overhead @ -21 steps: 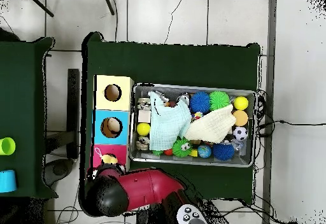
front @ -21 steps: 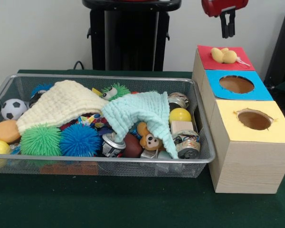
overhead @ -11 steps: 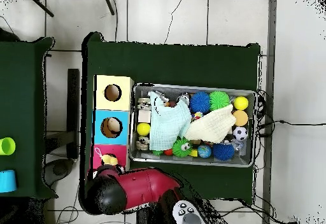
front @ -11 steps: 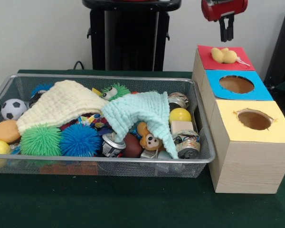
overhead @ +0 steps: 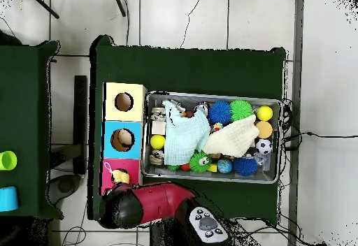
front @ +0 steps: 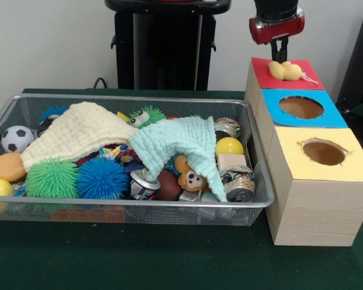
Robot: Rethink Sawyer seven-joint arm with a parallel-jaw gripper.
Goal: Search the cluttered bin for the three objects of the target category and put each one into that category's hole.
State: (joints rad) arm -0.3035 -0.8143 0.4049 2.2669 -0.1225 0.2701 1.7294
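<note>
Above the red box (front: 285, 77), where a yellow plush toy (front: 285, 70) lies over the hole, the gripper (front: 281, 51) hangs narrow and empty, so I judge the next move a push down on the toy, into the hole.

The bin (front: 254, 202) is metal mesh; cloths (front: 169, 142) look knitted, boxes (front: 314, 211) wooden, balls (front: 101, 178) spiky rubber.

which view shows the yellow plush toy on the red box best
The front view: the yellow plush toy lies in plain sight on the red box, covering its hole, with the tool above. Overhead, it is only a small yellow blob beside the arm.
</note>
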